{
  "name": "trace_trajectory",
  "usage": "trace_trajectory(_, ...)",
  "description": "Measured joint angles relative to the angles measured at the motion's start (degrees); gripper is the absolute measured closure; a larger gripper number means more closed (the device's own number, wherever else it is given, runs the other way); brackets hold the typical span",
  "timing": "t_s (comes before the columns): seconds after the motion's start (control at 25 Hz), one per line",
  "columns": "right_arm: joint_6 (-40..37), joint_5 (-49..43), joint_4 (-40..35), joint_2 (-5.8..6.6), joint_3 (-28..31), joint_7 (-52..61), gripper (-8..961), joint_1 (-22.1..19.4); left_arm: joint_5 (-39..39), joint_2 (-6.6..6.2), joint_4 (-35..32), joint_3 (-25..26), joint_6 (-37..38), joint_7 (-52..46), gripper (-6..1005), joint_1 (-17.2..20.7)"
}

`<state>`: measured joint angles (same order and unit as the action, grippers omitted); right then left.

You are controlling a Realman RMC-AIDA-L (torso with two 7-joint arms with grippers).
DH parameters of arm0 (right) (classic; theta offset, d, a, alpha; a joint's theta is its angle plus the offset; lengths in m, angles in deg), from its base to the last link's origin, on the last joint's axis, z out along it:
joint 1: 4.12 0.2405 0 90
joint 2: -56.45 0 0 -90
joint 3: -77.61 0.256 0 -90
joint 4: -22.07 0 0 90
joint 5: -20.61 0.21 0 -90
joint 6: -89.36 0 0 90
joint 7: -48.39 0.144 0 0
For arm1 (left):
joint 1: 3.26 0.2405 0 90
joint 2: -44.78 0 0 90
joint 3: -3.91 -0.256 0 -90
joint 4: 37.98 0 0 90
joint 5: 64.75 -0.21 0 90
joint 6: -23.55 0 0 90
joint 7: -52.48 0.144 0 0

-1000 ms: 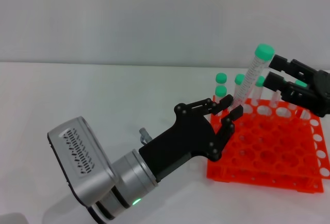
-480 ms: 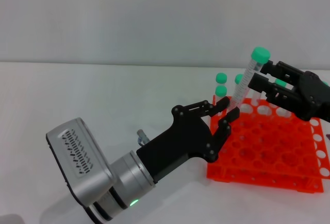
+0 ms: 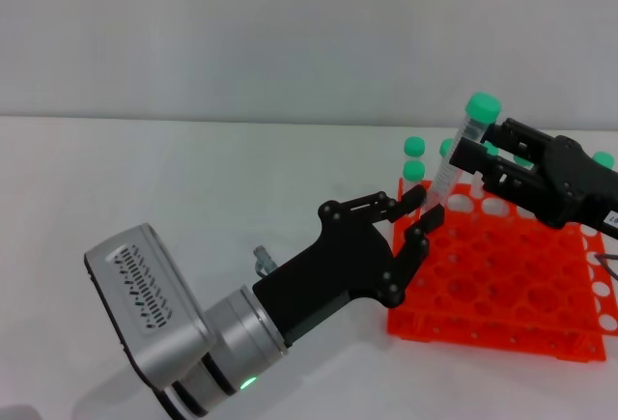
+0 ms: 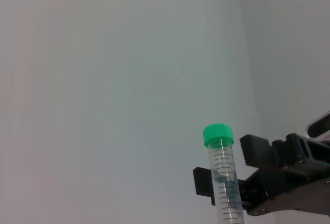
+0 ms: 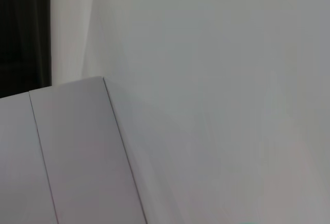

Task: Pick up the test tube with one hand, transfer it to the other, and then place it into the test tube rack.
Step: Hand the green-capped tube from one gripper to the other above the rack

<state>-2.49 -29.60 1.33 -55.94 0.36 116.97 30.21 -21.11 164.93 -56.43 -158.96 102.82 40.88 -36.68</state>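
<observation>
My left gripper [image 3: 422,205], black on a silver arm, is shut on the lower end of the test tube [image 3: 452,154]. It holds the tube tilted, green cap [image 3: 482,107] up, above the near left corner of the orange-red test tube rack [image 3: 502,280]. My all-black right gripper [image 3: 470,157] reaches in from the right, with its open fingers either side of the tube just below the cap. In the left wrist view the tube [image 4: 223,167] stands between the right gripper's fingers [image 4: 253,151], with a gap showing.
Several other green-capped tubes [image 3: 413,169] stand in the rack's far row, close behind the held tube. One more cap [image 3: 603,160] shows behind the right gripper. White table [image 3: 193,198] lies to the left of the rack.
My right gripper has moved left until its fingers straddle the tube's upper part. The left gripper and tube have shifted slightly down and left.
</observation>
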Motion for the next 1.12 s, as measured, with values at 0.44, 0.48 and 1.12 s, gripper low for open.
trace_trajectory(0.44,0.7,-1.29,-0.55,-0.51,0.17,-0.03,463,0.08,-0.06,0.06,-0.17,0.0,-0.07,-0.09,812,0.47)
trace_trajectory(0.48,0.73,-1.3,-0.57,-0.54,0.24,-0.04,467,0.08,-0.05,0.06,-0.18,0.0,-0.07,-0.09,812,0.47)
trace_trajectory(1.12,1.28,-0.96,-0.8,-1.35,0.47,-2.78,632,0.36,-0.07,0.17,-0.48,0.0,-1.44,-0.1,812,0.91)
